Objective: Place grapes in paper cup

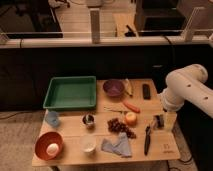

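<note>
The grapes (120,126), a dark purple-red bunch, lie on the wooden table (165,147) near its middle front. The paper cup (88,144), small and white, stands upright at the front, to the left of the grapes and a little nearer. My gripper (159,121) hangs from the white arm (186,90) at the right side of the table. It is high over the surface, well to the right of the grapes and apart from them. Nothing shows in it.
An orange-yellow fruit (130,118) and a carrot (132,106) lie just behind the grapes. A metal cup (88,120), light blue cup (52,118), orange bowl (49,145), green tray (70,92), purple bowl (113,88), blue cloth (117,146) and black utensil (147,138) share the table.
</note>
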Motion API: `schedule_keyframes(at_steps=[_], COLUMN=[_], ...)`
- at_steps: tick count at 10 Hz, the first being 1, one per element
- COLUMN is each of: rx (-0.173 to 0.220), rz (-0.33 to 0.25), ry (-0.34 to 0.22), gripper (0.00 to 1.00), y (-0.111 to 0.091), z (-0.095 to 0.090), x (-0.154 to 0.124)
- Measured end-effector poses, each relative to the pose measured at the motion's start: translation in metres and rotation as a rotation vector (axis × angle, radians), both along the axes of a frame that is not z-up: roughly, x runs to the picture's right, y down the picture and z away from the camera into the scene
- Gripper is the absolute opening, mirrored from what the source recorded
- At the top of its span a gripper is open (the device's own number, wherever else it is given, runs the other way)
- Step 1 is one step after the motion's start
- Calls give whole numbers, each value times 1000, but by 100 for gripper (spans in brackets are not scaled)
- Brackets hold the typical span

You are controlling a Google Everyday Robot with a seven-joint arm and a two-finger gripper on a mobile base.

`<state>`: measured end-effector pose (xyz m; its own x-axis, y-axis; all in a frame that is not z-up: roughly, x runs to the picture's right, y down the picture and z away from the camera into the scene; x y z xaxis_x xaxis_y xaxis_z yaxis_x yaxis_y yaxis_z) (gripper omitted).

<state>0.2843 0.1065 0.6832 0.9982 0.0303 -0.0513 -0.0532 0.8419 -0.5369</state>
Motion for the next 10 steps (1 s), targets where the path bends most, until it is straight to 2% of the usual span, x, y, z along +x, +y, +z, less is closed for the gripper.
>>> schedule_keyframes(at_steps=[2,10], rx=[-1,-1], rz=[0,1], ry=[0,0], gripper=[80,80], y=[1,1], z=[1,1], x=[0,0])
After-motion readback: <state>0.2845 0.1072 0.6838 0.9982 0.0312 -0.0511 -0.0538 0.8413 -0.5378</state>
